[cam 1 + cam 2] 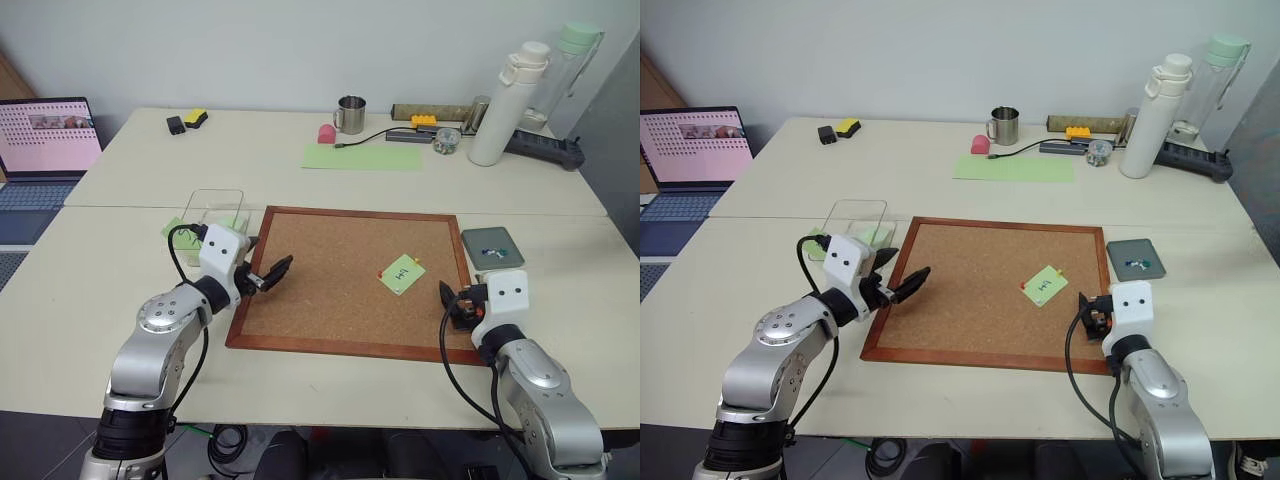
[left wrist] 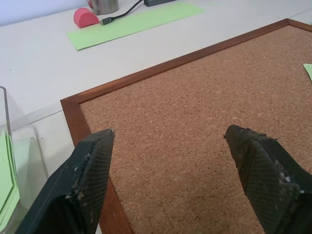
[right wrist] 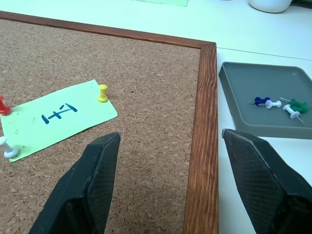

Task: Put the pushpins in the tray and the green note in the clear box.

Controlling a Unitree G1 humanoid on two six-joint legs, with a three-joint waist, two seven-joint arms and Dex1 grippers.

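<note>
Green note (image 3: 58, 119) pinned on cork board (image 1: 340, 280), bare cork around. Tray (image 3: 265, 102) just beside board's right frame. Left gripper (image 2: 175, 170) and right gripper (image 3: 178, 180) spread partway, empty.

Green note (image 1: 402, 274) lies pinned on the corkboard (image 1: 330, 290); left gripper (image 1: 272, 273) hovers spread over the board's left part; tray (image 1: 492, 247) just beside its right edge

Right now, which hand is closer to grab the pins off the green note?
The right hand. It hovers open over the corkboard, with the pinned green note just ahead and the tray beside it. The left hand is at the board's left edge, near the clear box.
</note>
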